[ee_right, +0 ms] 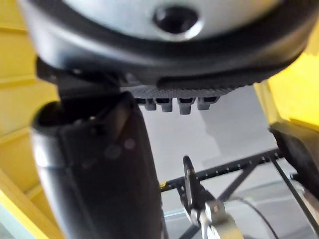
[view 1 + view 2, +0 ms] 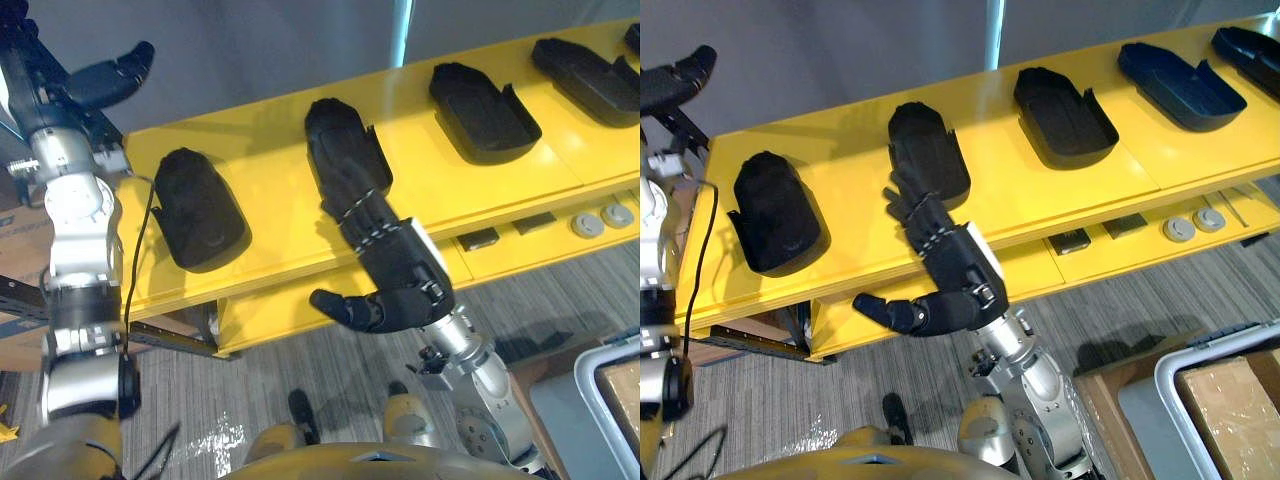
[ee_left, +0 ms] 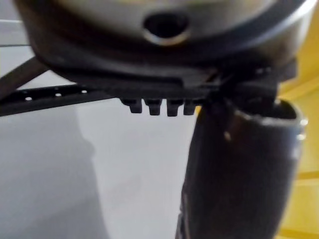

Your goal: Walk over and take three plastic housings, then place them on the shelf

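Several black plastic housings lie in a row on the yellow shelf (image 2: 270,255): one at the left (image 2: 200,210), a second (image 2: 338,140), a third (image 2: 483,110) and more toward the far right (image 2: 590,75). My right hand (image 2: 395,270) reaches over the shelf's front edge, open, with straight fingers held in the air above the shelf and its thumb (image 2: 885,310) sticking out to the left below the edge. My left hand (image 2: 110,75) hangs open, raised above the shelf's left end, touching nothing.
A lower yellow ledge holds two grey discs (image 2: 600,220) and small dark blocks (image 2: 480,238). A grey bin with a cardboard box (image 2: 1230,400) stands on the carpet at the lower right. A black metal frame (image 2: 20,290) sits left of the shelf.
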Robot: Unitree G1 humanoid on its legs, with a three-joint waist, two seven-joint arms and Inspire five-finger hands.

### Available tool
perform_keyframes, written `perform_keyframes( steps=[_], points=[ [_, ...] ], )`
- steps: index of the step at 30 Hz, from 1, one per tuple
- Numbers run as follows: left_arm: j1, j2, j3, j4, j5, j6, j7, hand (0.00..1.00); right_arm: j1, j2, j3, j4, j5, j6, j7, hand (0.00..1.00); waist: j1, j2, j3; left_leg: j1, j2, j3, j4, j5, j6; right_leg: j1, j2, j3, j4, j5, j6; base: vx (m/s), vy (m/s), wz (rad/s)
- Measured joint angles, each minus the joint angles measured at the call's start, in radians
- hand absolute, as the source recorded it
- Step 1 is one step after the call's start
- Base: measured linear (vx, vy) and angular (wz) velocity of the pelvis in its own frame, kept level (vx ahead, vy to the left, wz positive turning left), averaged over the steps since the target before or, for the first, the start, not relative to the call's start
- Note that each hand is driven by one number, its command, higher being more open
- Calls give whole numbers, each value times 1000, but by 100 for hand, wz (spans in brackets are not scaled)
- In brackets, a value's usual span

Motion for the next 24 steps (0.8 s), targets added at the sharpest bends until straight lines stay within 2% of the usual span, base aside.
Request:
perform_keyframes(
  steps=[1, 2, 3, 5, 6, 8, 11, 13, 14, 20, 24],
  points=[
    [47, -36, 0, -49, 0, -16, -1, 100, -1, 5, -17, 0, -13, -10, -14, 100, 2, 0, -7, 5, -2, -4, -3, 0, 0, 10, -1, -4, -7, 0, 1, 78, 8, 19],
    [150, -121, -1, -148, 1, -41, -12, 100, -3, 20, -54, 1, -34, -24, -43, 100, 10, 0, -19, 18, -3, -10, -15, 0, 0, 29, -2, -14, -23, 2, 3, 57, 5, 14],
    [197, -166, -2, -191, 0, -49, -25, 100, -2, 31, -73, 2, -51, -34, -61, 100, 14, -2, -22, 21, -3, -15, -15, 0, 0, 39, -2, -19, -28, 2, 3, 56, -2, 20],
    [380, -322, -15, -327, -2, -61, -95, 100, -4, 65, -158, 15, -105, -56, -116, 100, 32, -10, -32, 29, -4, -40, -21, 3, -2, 70, -2, -50, -50, 3, 4, 24, -17, 33],
    [467, -374, -22, -375, -8, -61, -138, 100, -4, 76, -194, 20, -132, -56, -144, 100, 42, -14, -36, 29, -4, -52, -21, 4, -4, 80, -2, -63, -58, 3, 4, 0, -15, 31],
    [569, -426, -36, -429, -31, -63, -199, 100, -4, 78, -245, 20, -165, -56, -185, 100, 59, -17, -39, 29, -4, -65, -22, 6, -5, 93, -1, -80, -63, 4, 3, -10, -10, 27],
    [656, -454, -58, -468, -89, -90, -269, 100, -6, 79, -300, 21, -174, -56, -232, 100, 88, -18, -44, 29, -4, -80, -25, 10, -5, 105, 0, -100, -76, 9, -1, -40, 3, 21],
    [699, -466, -61, -504, -125, -114, -318, 100, -3, 81, -330, 21, -181, -56, -258, 100, 94, -22, -55, 20, -5, -90, -27, 15, -4, 105, 0, -110, -77, 10, -1, -32, 5, 12],
    [760, -474, -61, -563, -206, -213, -410, 100, -2, 114, -407, 20, -207, -58, -344, 100, 108, -91, -74, -7, -4, -110, -27, 32, -1, 101, -2, -133, -92, 28, -2, -9, 2, 4],
    [760, -475, -61, -563, -205, -213, -404, 100, 7, 130, -407, 21, -205, -60, -342, 100, 106, -93, -71, -8, -5, -109, -26, 33, 1, 97, -2, -132, -86, 29, -4, 0, 0, 0],
    [759, -477, -61, -563, -193, -212, -324, 100, 87, 197, -404, 20, -118, -64, -312, 100, 102, -96, -37, -22, -10, -124, -27, 42, 3, 81, -3, -134, -52, 23, -14, -25, 11, 11]
  ],
)
